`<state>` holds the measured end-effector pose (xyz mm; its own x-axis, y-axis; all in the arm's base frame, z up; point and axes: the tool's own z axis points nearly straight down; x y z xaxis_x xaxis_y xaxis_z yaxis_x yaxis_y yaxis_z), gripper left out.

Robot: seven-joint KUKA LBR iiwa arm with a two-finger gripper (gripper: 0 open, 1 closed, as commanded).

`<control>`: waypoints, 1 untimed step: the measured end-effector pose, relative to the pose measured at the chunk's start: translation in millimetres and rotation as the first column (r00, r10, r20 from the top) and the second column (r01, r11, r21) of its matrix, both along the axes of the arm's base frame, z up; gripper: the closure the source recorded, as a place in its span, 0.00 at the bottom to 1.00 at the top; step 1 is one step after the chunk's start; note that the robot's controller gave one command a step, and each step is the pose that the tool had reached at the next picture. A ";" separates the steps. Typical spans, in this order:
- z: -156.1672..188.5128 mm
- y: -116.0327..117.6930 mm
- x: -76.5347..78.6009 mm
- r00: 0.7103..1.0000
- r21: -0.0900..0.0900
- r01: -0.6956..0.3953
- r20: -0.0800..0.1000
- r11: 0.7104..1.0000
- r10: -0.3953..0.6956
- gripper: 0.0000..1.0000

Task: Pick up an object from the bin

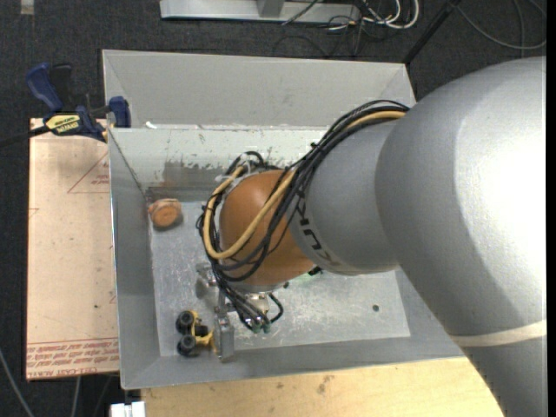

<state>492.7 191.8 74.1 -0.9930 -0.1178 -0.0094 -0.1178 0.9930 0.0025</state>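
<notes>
My gripper [224, 339] hangs low in the bin's near left corner, under the arm's orange dome and its cables. Right beside it on the left, touching or nearly touching, lies a small black and yellow thing [190, 333] with round black wheel-like parts. I see nothing held in the gripper. A round orange-brown lump [165, 213] rests farther back by the left wall, well apart from the gripper.
The thick silver arm reaches in from the right and hides the bin's middle and right side. The left wall and front wall stand close to the gripper. Bare floor shows between the orange-brown lump and the black and yellow thing.
</notes>
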 end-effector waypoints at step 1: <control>-1.0 46.7 -6.7 0.991 0.002 -0.131 0.001 0.991 0.131 1.00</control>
